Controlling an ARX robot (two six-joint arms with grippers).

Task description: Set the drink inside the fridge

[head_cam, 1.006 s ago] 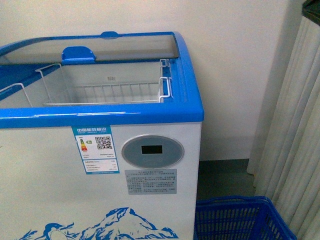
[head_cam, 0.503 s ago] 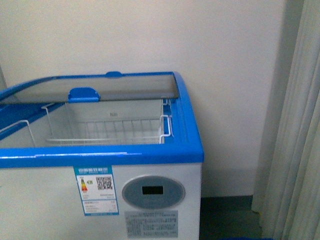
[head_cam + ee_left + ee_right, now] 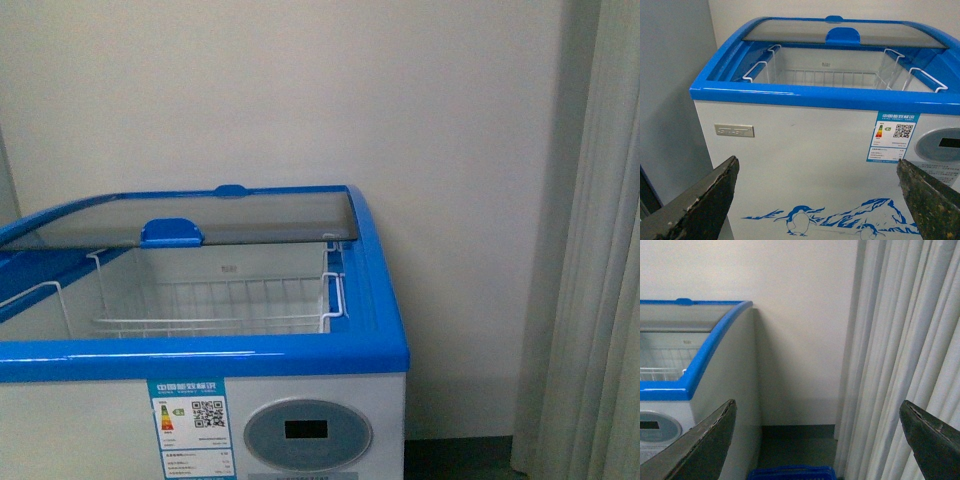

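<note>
Left gripper [image 3: 817,200] spread wide, empty, facing the fridge [image 3: 805,150] front; right gripper [image 3: 817,440] likewise wide and empty, aimed past the fridge corner toward curtain [image 3: 900,340]. No drink visible anywhere. Front view risen since a second ago, blue basket [image 3: 792,473] dropped from its sight. Open top with wire basket [image 3: 230,310] clear; glass lid [image 3: 220,220] slid back.

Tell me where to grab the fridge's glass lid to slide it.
Take the blue handle on the front edge of the lid, coming down from above on the open side. It is a raised part. The glass itself is smooth and gently curved, with nothing to pinch.
</note>
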